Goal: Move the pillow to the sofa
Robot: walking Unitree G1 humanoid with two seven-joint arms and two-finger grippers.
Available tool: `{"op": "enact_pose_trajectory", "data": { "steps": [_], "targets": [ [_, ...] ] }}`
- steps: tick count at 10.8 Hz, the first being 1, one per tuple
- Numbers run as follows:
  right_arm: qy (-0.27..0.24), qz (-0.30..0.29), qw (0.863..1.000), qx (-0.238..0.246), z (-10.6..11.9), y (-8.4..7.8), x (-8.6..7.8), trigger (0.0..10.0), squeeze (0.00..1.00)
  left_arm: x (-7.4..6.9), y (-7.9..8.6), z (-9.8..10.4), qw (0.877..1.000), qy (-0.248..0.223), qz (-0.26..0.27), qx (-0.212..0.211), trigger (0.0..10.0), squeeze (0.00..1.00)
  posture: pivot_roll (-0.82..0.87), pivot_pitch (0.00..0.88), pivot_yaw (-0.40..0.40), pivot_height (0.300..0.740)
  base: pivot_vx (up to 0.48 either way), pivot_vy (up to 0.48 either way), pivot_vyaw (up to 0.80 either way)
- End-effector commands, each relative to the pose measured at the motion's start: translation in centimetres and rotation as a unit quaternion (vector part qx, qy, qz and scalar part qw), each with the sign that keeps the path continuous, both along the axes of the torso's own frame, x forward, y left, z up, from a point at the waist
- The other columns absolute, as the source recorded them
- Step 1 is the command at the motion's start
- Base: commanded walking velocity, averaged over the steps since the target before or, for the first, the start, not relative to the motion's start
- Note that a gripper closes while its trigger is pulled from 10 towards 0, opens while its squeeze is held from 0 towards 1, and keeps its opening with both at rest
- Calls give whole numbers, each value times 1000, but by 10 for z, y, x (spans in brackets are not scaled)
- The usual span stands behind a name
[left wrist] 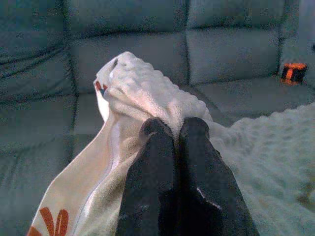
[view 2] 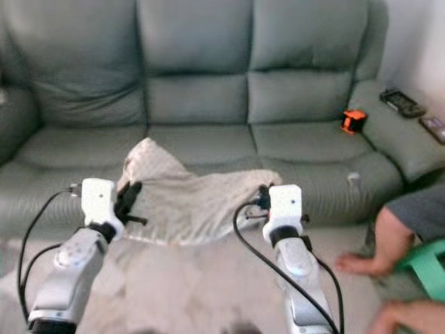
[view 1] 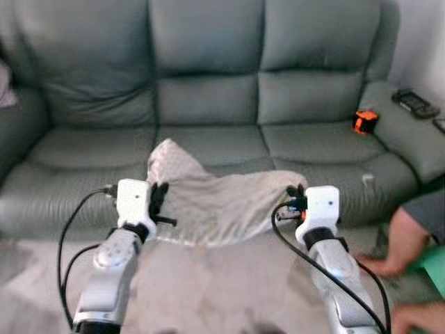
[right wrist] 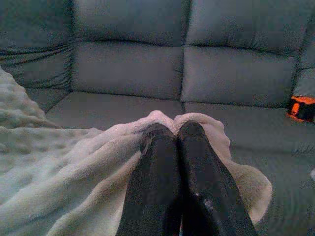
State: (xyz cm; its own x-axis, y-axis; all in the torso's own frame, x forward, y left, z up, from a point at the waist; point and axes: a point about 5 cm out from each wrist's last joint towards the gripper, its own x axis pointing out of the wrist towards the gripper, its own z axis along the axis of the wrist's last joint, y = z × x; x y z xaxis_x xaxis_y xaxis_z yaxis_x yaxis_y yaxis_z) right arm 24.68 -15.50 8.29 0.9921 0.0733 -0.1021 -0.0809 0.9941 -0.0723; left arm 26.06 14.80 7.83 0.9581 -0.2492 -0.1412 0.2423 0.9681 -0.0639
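Cream fleece limp pillow: your left gripper clamps one end, your right gripper the other, grey leather sofa just ahead of both.

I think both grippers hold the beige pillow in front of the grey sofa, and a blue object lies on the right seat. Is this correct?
One detail is wrong: the small object on the right seat is orange and black, not blue, as the left eye view shows. The rest stands: the left gripper and the right gripper both hold the pillow before the grey sofa.
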Motion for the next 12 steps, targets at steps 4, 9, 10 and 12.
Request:
{"op": "enact_pose_trajectory", "data": {
  "steps": [4, 9, 10, 12],
  "targets": [
    [-16, -5, 1000, -2, 7, -3, 3, 10000, 0, 3, -9, 5, 1000, -14, -15, -2, 10000, 0, -47, 0, 2, 740, 467, 0, 0],
    [-7, -9, 1000, 11, 5, -2, 4, 10000, 0, 3, -11, 4, 1000, -12, -20, -2, 10000, 0, -44, 0, -2, 740, 469, 0, -160],
    [-9, -9, 1000, 10, 5, -2, 4, 10000, 0, 3, -12, 4, 1000, -12, -20, -2, 10000, 0, -44, 0, -3, 740, 469, 0, 0],
    [-9, -6, 1000, 9, 6, -2, 5, 10000, 0, 4, -12, 4, 1000, -12, -22, -1, 10000, 0, -43, 0, -5, 740, 469, 0, 0]
  ]
}}
